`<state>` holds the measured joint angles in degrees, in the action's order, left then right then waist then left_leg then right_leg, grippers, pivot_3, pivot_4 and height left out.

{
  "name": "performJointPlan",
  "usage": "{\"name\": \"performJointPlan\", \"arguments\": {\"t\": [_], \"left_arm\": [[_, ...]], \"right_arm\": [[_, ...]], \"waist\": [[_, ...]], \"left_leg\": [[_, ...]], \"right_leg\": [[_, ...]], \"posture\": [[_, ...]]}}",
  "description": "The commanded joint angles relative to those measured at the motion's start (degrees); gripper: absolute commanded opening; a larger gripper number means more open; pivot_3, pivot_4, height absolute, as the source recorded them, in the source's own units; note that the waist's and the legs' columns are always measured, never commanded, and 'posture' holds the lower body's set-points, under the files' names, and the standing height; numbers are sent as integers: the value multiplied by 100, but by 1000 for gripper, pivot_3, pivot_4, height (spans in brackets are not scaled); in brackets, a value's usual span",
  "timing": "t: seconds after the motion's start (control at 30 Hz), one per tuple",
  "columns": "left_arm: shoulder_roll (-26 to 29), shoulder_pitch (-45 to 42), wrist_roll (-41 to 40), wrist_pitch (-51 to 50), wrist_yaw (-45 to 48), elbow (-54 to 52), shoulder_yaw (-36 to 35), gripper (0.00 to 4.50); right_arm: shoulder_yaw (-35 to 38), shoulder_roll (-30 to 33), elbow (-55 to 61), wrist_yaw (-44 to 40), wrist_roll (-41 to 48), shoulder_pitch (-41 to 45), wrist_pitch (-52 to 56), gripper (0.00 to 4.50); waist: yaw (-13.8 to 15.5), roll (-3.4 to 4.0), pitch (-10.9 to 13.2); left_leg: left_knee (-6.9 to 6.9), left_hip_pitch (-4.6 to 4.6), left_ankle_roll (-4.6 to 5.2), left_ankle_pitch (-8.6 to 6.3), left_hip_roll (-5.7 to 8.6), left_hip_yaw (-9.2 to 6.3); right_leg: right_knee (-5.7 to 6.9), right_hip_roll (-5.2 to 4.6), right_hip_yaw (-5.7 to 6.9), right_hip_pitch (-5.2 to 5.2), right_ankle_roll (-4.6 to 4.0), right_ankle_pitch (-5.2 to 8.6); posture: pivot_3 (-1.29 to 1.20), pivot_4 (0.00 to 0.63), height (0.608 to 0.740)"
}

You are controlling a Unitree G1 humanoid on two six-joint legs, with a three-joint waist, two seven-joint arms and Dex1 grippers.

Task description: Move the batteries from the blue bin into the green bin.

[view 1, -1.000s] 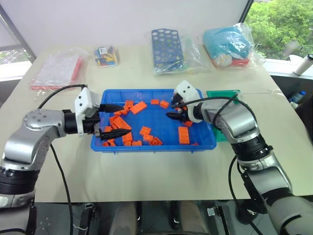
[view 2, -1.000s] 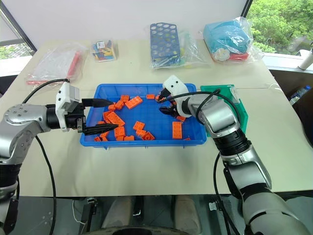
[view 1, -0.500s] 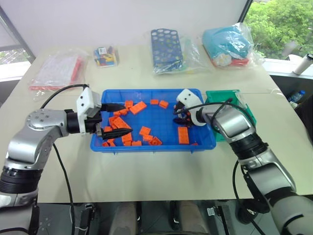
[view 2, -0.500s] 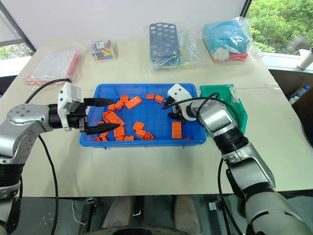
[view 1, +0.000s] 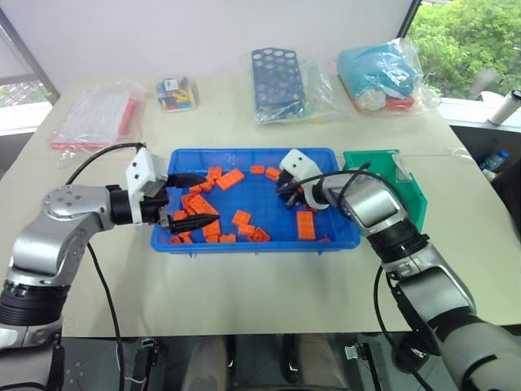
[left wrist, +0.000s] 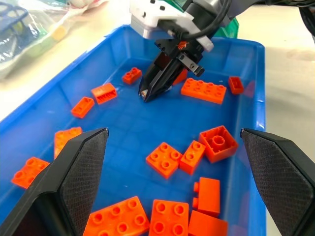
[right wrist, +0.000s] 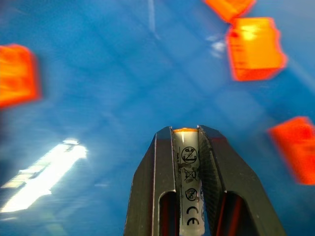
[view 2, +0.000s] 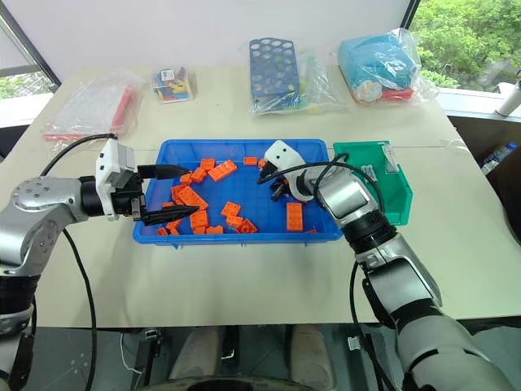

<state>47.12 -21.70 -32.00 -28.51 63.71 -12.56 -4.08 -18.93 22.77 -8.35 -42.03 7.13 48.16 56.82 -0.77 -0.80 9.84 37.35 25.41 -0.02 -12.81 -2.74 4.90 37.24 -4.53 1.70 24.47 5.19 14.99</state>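
A wide blue bin [view 1: 342,238] is set near the middle of a pale worktop [view 1: 244,293], and a smaller green bin [view 1: 413,197] stands just beside its right-hand end. Orange blocks [view 1: 305,226] are scattered over the floor of the blue bin, most of them toward its left half.

The right gripper [left wrist: 146,93] is lowered into the right part of the blue bin, pointing down and to the left. In the right wrist view its fingers [right wrist: 162,167] are seen pressed against a slim silver battery [right wrist: 187,187], which is pinched between them with printed symbols showing on its side. The battery is thus held inside the blue bin, just above its floor, and well short of the green bin. Whether other batteries lie in either bin cannot be told.

The left gripper [view 1: 186,199] is held level at the left end of the blue bin, reaching in over the rim above the blocks. Its fingers [left wrist: 74,187] are spread wide, with nothing between them.

Along the far edge of the worktop several things are laid: a clear bag with red contents [view 1: 98,118] at the left, a small box of coloured pieces [view 1: 179,92], a dark-blue rack with round holes [view 1: 278,81] inside clear wrapping, and a bagged light-blue object [view 1: 378,75] at the right.
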Motion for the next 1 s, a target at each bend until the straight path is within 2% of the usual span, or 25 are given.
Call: {"name": "performJointPlan", "arguments": {"t": [0.03, 0.17, 0.33, 0.5, 0.63, 0.67, 0.8, 0.83, 1.0], "left_arm": [[73, -69, -159, -72, 70, -258, -115, 4500], [50, -132, -128, -65, 141, -205, -32, 4500], [17, -216, -50, 22, 241, -35, 55, 4500], [4, -399, -2, 48, 385, 164, 144, 4500], [-33, -602, 96, 161, 518, 348, 262, 4500], [-38, -634, 94, 156, 537, 375, 280, 4500], [-48, -745, 121, 151, 612, 511, 312, 4500], [-34, -769, 125, 145, 641, 548, 310, 4500], [301, -917, 51, 23, 982, 1084, 8, 4500]], "right_arm": [[904, 56, 861, -73, 622, 220, 646, 65], [2011, 554, 1035, 101, 997, 548, 1336, 65], [2343, 1826, 1017, 123, 856, 186, 1182, 65], [2581, 2422, 1187, 162, 936, -441, 1110, 65], [2688, 2334, 1033, 404, 898, -668, 810, 2031], [2652, 2336, 993, 421, 854, -731, 639, 2359], [2676, 2400, 663, 326, 825, -960, -61, 4170], [2684, 2503, 563, 170, 835, -1067, -319, 4437], [3086, 3475, -106, -1516, 1098, -1643, -2095, 4437]], "waist": [[4, 0, 0], [31, 0, 0], [53, -1, -1], [-15, 0, 0], [-34, 3, 1], [-22, 3, 1], [22, 1, 0], [30, 1, 1], [93, 4, 5]], "left_leg": [[0, 0, 0, 0, 0, 0], [1, 1, 0, 0, 1, -1], [-3, 1, 0, -1, 6, 1], [-8, -3, 0, -1, 4, 4], [-8, -6, 0, 0, 2, 5], [-7, -6, 0, 0, 2, 5], [-5, -3, 0, 0, 3, 5], [-3, -2, 0, 0, 4, 4], [1, 2, 1, -1, 10, 4]], "right_leg": [[0, 0, 0, 0, 0, 0], [0, -3, 1, 0, 0, 0], [-11, -8, 2, -3, -1, 1], [-7, -2, 1, 1, -1, 0], [-4, 3, -3, 2, -1, 0], [-4, 3, -3, 2, -1, 0], [-6, 1, -3, 1, 0, 0], [-7, 1, -2, -1, 0, 0], [-10, -2, -3, -2, 2, 1]], "posture": [[0, 150, 737], [0, 150, 737], [0, 150, 737], [0, 150, 737], [0, 150, 737], [0, 150, 737], [0, 150, 737], [0, 150, 737], [0, 150, 737]]}}
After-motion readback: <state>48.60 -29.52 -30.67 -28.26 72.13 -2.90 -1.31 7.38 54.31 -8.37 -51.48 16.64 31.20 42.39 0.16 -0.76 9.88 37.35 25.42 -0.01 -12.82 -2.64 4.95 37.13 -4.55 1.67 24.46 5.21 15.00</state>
